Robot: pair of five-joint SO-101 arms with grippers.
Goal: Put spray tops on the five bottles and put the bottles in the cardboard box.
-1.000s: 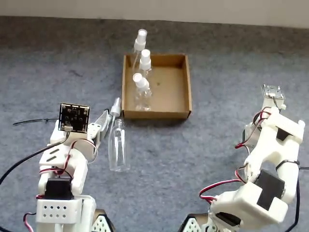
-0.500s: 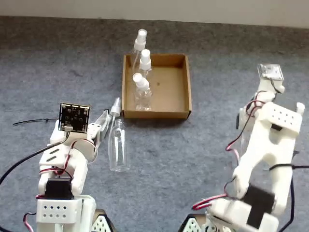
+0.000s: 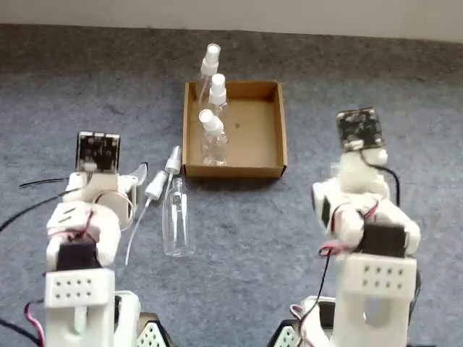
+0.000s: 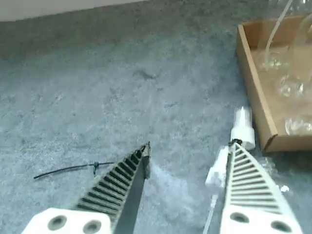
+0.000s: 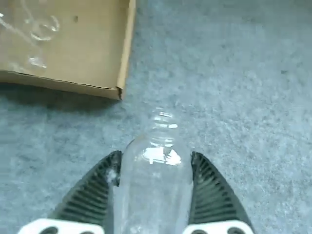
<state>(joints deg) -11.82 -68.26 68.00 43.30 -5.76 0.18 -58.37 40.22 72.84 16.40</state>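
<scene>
3 of 5 look done: three capped bottles (image 3: 212, 137) sit along the left side of the cardboard box (image 3: 253, 126). Can't tell if the far one is inside the rim.

The fourth bottle (image 3: 178, 220) lies uncapped on the desk (image 3: 289, 217) in front of the box, with a loose spray top (image 3: 172, 160) by its neck.

Left gripper (image 4: 190, 145): jaws part open, second spray top (image 4: 217, 170) against one jaw, not gripped.

Right gripper (image 5: 156, 160): jaws closed on the fifth bottle (image 5: 161, 136), uncapped, near the box's front corner.

Remaining: two tops to fit, two bottles to box.
</scene>
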